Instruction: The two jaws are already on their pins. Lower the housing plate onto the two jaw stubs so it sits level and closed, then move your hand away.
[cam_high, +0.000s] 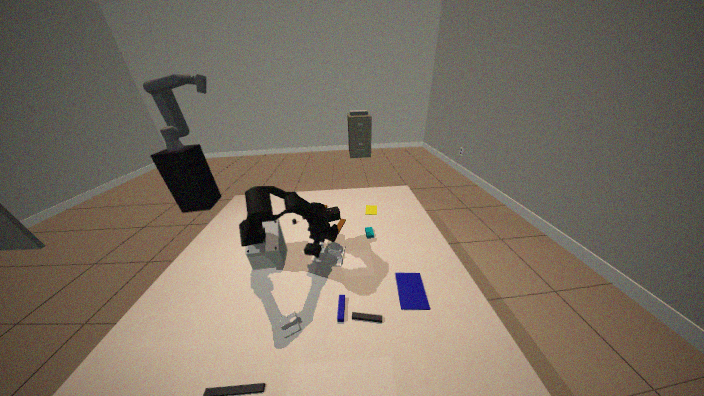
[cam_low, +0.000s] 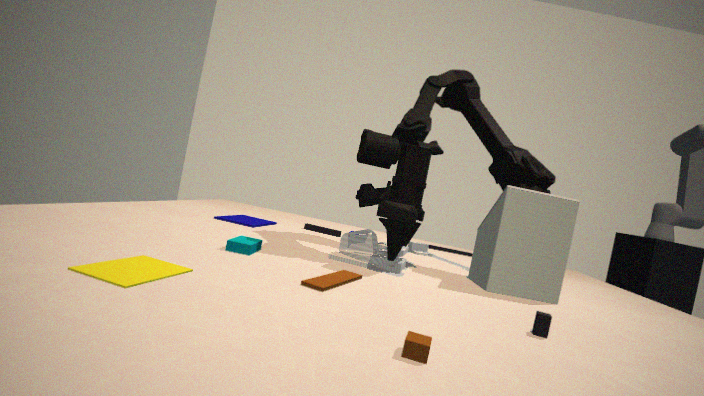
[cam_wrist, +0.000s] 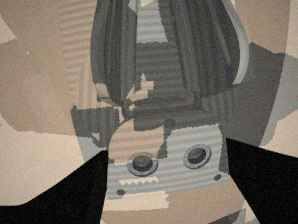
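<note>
The pale housing plate lies between my two fingers in the wrist view, over the rear ends of the jaws. My gripper is shut on its side edges, low over the table. The plate's left hole and right hole each show a dark round stub end inside. The left jaw and the right jaw run forward from the plate over a ribbed base. The plate's underside is hidden, so I cannot tell whether it is fully down or level.
An orange slab lies near the assembly. The grey arm pedestal stands beside it. A teal block, a blue bar, a dark bar, a blue sheet and a yellow sheet lie farther off.
</note>
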